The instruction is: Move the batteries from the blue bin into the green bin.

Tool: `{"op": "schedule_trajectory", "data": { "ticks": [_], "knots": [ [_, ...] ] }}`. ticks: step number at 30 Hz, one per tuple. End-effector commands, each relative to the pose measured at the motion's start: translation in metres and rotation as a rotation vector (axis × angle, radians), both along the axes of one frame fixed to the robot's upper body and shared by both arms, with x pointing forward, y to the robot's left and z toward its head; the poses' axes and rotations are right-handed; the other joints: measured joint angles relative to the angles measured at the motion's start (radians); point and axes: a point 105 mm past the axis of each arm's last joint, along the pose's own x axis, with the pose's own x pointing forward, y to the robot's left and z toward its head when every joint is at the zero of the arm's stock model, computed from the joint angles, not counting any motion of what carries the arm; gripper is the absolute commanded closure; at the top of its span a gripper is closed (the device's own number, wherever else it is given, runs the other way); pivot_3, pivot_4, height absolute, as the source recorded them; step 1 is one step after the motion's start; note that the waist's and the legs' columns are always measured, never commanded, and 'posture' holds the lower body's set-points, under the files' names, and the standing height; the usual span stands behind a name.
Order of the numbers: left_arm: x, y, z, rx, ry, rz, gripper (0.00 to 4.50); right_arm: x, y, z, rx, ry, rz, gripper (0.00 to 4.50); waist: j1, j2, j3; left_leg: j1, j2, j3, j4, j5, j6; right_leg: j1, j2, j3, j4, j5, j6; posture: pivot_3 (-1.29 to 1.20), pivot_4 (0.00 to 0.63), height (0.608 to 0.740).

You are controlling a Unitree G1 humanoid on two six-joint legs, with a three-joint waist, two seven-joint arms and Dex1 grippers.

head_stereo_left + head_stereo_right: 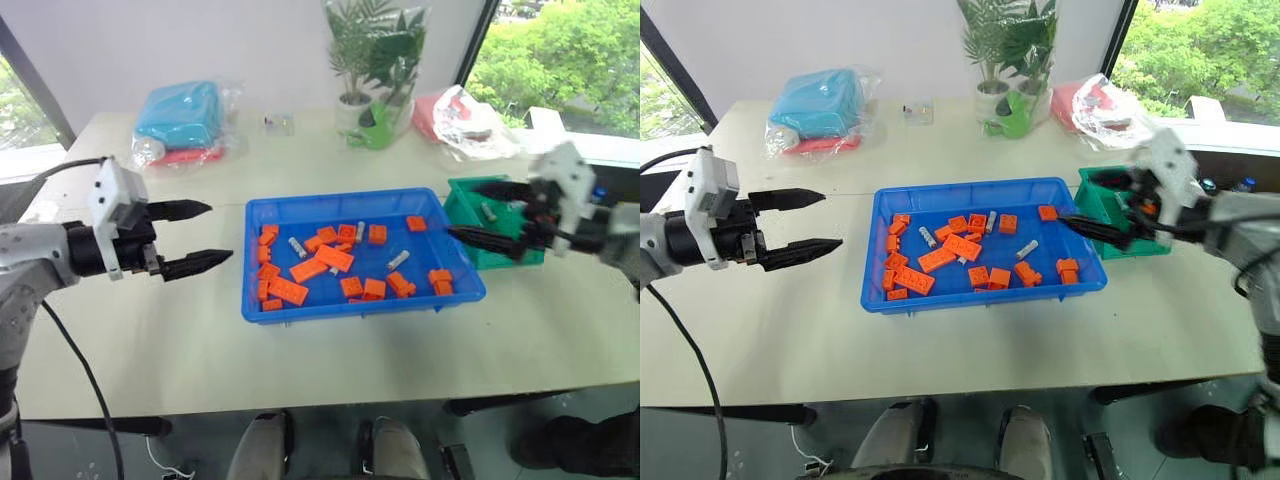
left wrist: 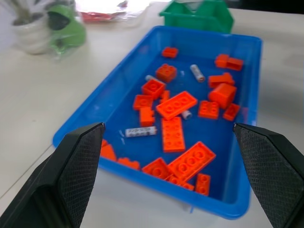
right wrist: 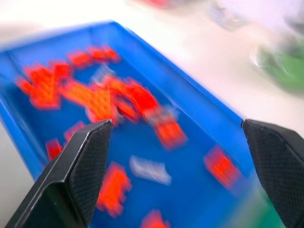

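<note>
Four batteries (image 1: 297,246) lie in the blue bin (image 1: 330,310); both claws gape empty.

Glossy plastic blue bin (image 1: 262,309), shiny metal batteries (image 2: 140,131), matt table (image 1: 180,350), textured gripper fingers (image 2: 80,161).

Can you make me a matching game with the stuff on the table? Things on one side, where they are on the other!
Things:
1. orange bricks
2. green bin
3. plant pot
4. left gripper

Places:
A. at the far edge of the table, behind the blue bin
B. open, beside the blue bin's left end
C. scattered inside the blue bin
D. against the blue bin's right end

Pairs: 1-C, 2-D, 3-A, 4-B
</note>
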Motion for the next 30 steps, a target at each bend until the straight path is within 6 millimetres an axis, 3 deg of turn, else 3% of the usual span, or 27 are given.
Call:
{"op": "schedule_trajectory", "data": {
  "ticks": [1,6,10,17,24,30],
  "knots": [
    [-0.006,-0.005,0.011,0.023,-0.031,-0.045,0.0,0.013,0.048,-0.018,-0.026,0.072,0.064,0.04,0.0,0.0,0.0,0.0,0.0,0.0,-0.001,0.0,0.0,0.0,0.0,0.0,0.0,0.0,0.0,0.0,0.15,0.661],
    [-0.01,-0.002,0.01,0.043,-0.026,-0.039,0.0,0.026,0.114,-0.055,-0.071,0.19,0.13,0.04,0.003,-0.001,-0.001,0.0,-0.001,0.001,-0.001,0.003,0.002,-0.003,0.002,0.001,0.006,0.002,0.003,0.0,0.15,0.661],
    [-0.015,-0.001,0.01,0.048,-0.006,-0.041,0.0,0.036,0.138,-0.073,-0.082,0.249,0.12,0.04,0.001,-0.004,0.001,0.0,-0.003,0.004,0.0,0.004,0.001,-0.004,0.002,0.004,0.012,0.003,0.002,0.0,0.15,0.661],
    [-0.022,0.0,0.008,0.046,0.008,-0.019,0.0,0.056,0.166,-0.082,-0.084,0.27,0.103,0.04,0.0,-0.006,0.001,0.001,-0.001,0.005,0.0,0.006,-0.007,-0.012,0.005,0.007,0.016,0.002,0.004,0.0,0.15,0.661],
    [-0.023,-0.002,0.009,0.037,-0.003,-0.004,0.0,0.071,0.177,-0.097,-0.222,0.22,0.115,0.04,-0.001,-0.006,0.001,0.001,0.001,0.001,-0.001,0.008,-0.01,-0.02,0.021,0.021,0.018,0.004,-0.001,0.0,0.15,0.661],
    [-0.022,-0.003,0.009,0.032,-0.008,0.001,0.0,0.077,0.184,-0.106,-0.28,0.212,0.133,0.04,-0.007,-0.006,0.001,0.001,0.001,0.006,-0.001,0.011,-0.009,-0.023,0.022,0.029,0.018,0.007,-0.005,0.0,0.15,0.661]
  ]
}}
